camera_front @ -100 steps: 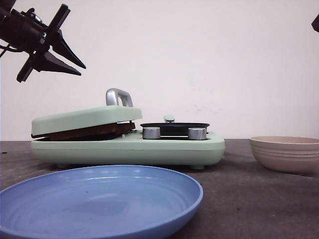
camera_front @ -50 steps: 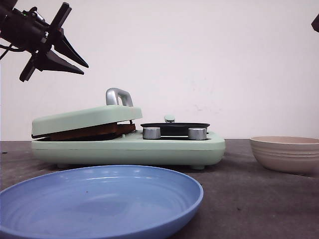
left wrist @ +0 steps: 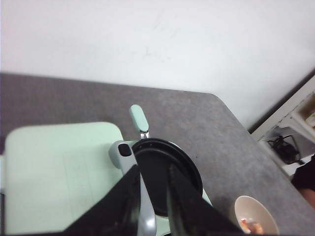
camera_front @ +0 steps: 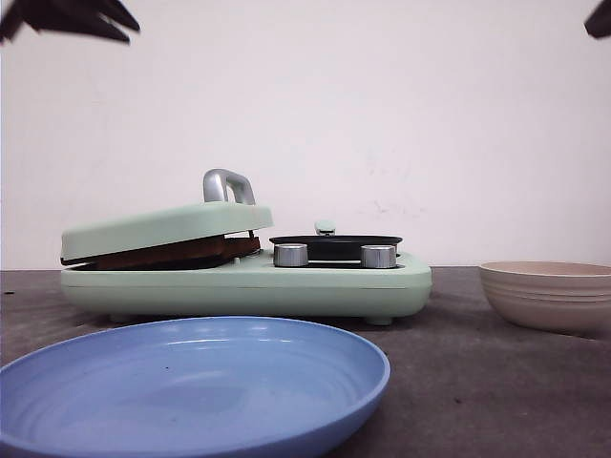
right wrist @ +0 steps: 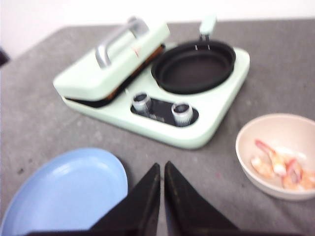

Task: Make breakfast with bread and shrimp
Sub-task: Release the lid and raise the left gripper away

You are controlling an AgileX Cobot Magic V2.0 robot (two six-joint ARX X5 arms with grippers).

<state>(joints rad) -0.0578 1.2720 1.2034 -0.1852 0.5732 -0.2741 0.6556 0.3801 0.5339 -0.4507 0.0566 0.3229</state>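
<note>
Inside the beige bowl (right wrist: 278,155) on the table (right wrist: 44,123) lay the shrimp (right wrist: 278,166); bread (camera_front: 177,252) sat under the press lid (camera_front: 162,229). Our right tool (right wrist: 161,196) was pressed together, left tool (left wrist: 152,206) slightly spread. Risk: closed fingers could nudge the bowl.

the left gripper (camera_front: 72,16) sits high at 11 o'clock of the front view, only its dark fingertips showing, a narrow gap between them. the right gripper (right wrist: 162,196) has its fingers nearly touching, empty.
</note>
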